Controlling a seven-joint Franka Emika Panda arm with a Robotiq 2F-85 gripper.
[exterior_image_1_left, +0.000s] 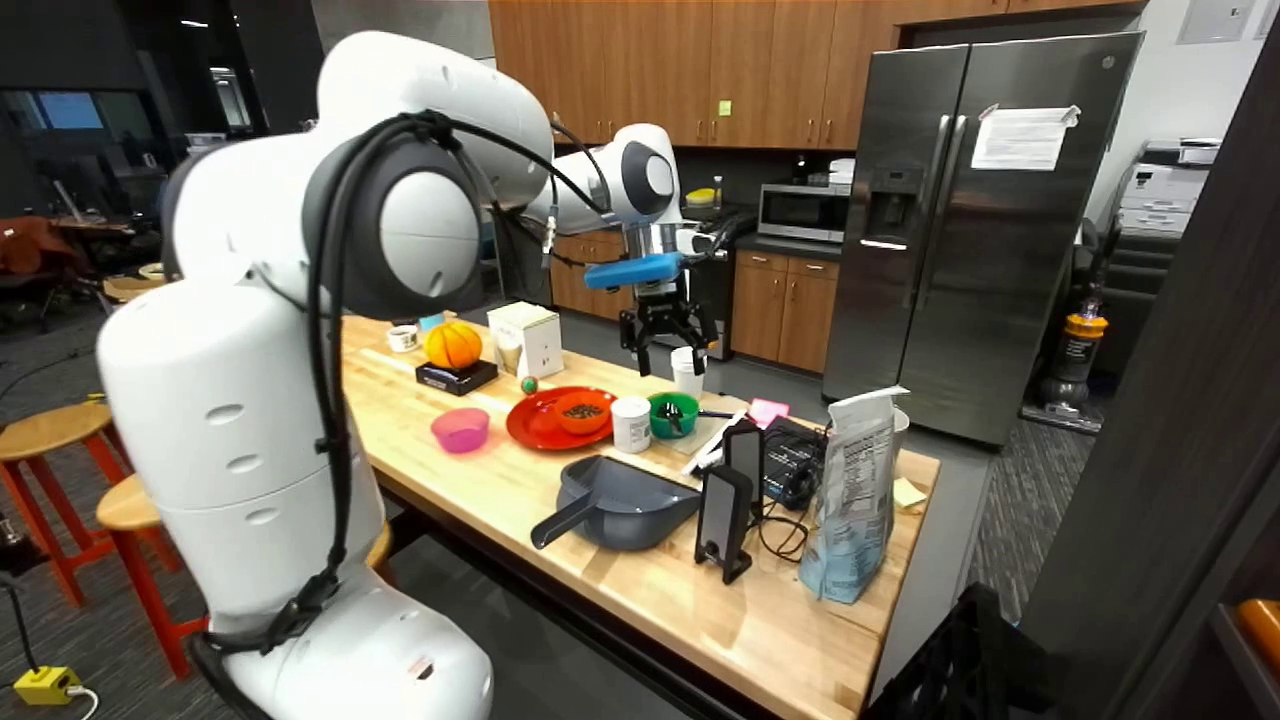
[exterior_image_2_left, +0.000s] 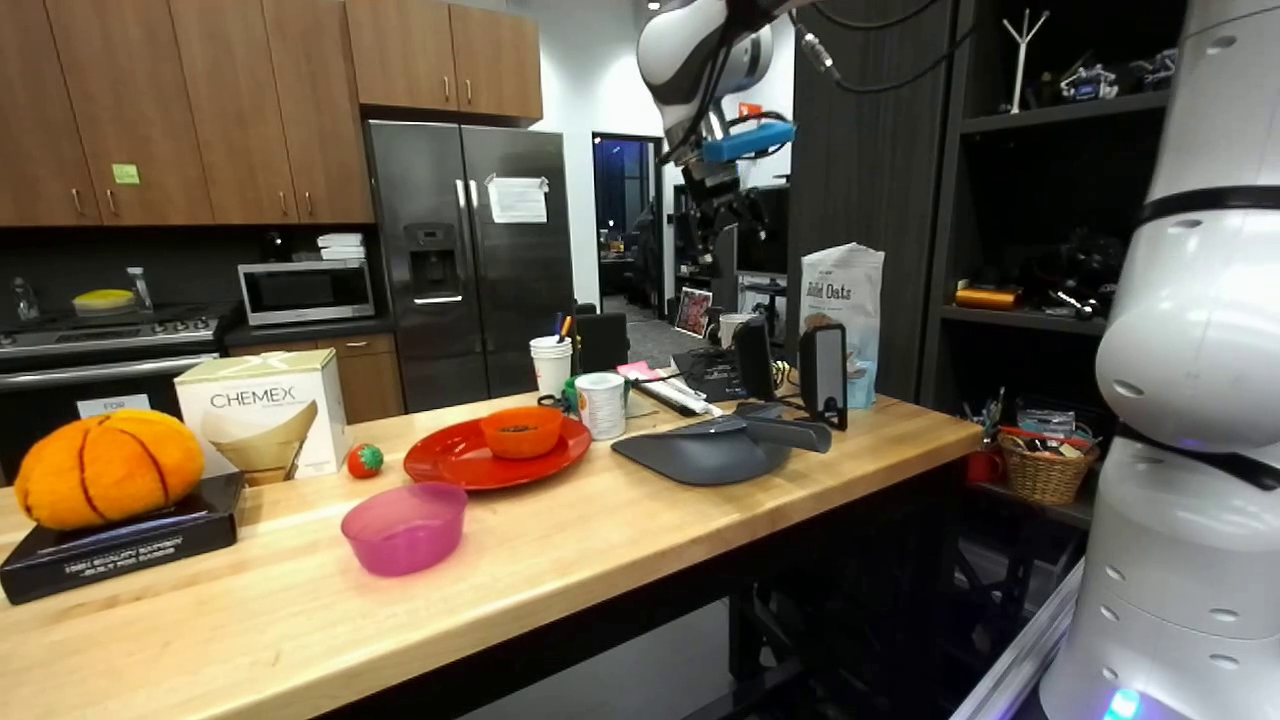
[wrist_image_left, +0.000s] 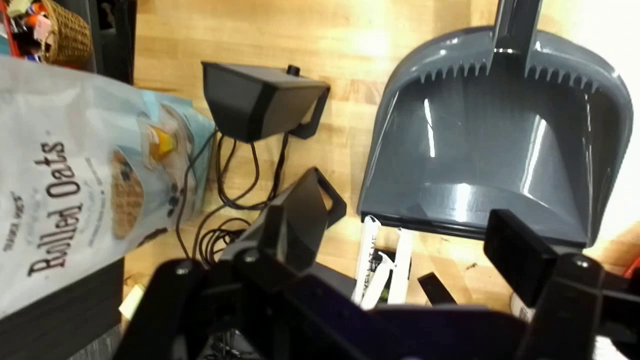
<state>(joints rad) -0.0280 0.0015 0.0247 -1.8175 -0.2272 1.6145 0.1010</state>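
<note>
My gripper (exterior_image_1_left: 671, 364) is open and empty, high above the wooden table (exterior_image_1_left: 640, 600). It also shows in an exterior view (exterior_image_2_left: 733, 240). In the wrist view my spread fingers (wrist_image_left: 392, 237) have white wrapped sticks (wrist_image_left: 367, 255) below and between them. A grey dustpan (wrist_image_left: 480, 140) lies beyond the fingers, its handle pointing away; it shows in both exterior views (exterior_image_1_left: 630, 515) (exterior_image_2_left: 705, 455). Two black speakers (wrist_image_left: 300, 225) (wrist_image_left: 260, 95) stand left of it with loose cables. A rolled oats bag (wrist_image_left: 90, 175) stands at the wrist view's left. My fingers touch nothing.
A white canister (exterior_image_1_left: 631, 425), green bowl (exterior_image_1_left: 672, 425) and white cups (exterior_image_1_left: 688, 372) stand near the dustpan. An orange bowl (exterior_image_2_left: 522, 432) sits on a red plate (exterior_image_2_left: 440, 450). A pink bowl (exterior_image_2_left: 405, 530), Chemex box (exterior_image_2_left: 270, 410) and plush pumpkin (exterior_image_2_left: 110, 470) stand farther along.
</note>
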